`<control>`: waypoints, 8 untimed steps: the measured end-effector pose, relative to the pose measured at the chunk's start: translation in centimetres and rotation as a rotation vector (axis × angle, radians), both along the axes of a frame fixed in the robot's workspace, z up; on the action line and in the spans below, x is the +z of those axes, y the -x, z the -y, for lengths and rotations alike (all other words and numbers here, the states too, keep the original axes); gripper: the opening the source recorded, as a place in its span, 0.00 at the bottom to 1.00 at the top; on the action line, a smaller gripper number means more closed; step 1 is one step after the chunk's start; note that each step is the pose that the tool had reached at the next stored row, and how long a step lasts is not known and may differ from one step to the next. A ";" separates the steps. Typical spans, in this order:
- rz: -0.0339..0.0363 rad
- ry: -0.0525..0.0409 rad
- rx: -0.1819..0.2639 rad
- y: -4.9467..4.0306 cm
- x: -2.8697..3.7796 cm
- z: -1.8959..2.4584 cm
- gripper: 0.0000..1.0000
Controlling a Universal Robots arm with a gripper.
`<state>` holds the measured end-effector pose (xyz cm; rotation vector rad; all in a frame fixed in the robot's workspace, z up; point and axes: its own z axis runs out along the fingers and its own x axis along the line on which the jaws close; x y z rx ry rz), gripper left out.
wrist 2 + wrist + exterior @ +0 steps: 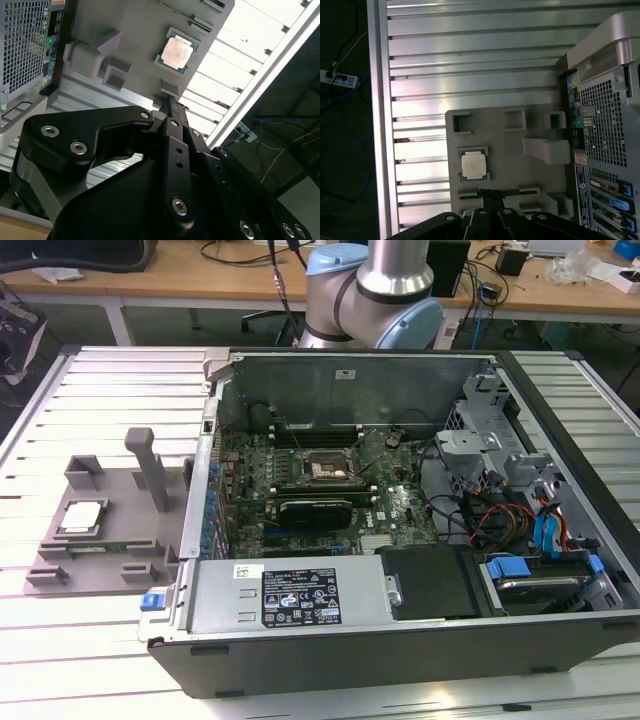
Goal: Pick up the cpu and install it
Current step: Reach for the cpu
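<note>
Exterior view first: the cpu [82,517] lies flat, silvery top up, in a square seat of the grey tray [115,495], and the tray rests on the slatted metal surface [100,390]. A grey upright post [150,465] stands on the tray, between the cpu and the open computer case [300,640]. The case sits just beside the tray, on the exterior view's right of it. Its side panel is off and the motherboard is exposed. The black socket [330,468] on that board is well apart from the tray. The robot arm [390,280] rises at the far side of the case.

In the first wrist view the hand [489,194] hangs over the tray's edge, its black tips pointing toward the cpu [473,165], which sits well below them in its seat and is not touched. The second wrist view shows the hand [169,100] from close behind, with the cpu [176,51] beyond its tips on the tray [135,30]. The two fingers appear to be drawn together, narrow, with nothing between them, though the angle is poor. The hand sits well above the tray.
</note>
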<state>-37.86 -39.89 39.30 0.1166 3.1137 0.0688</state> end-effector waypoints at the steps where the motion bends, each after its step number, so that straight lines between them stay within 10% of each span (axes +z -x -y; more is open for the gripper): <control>1: 0.0000 0.0000 0.000 0.20 0.00 0.00 0.11; 8: 0.0000 0.0000 0.000 1.88 0.00 0.00 0.11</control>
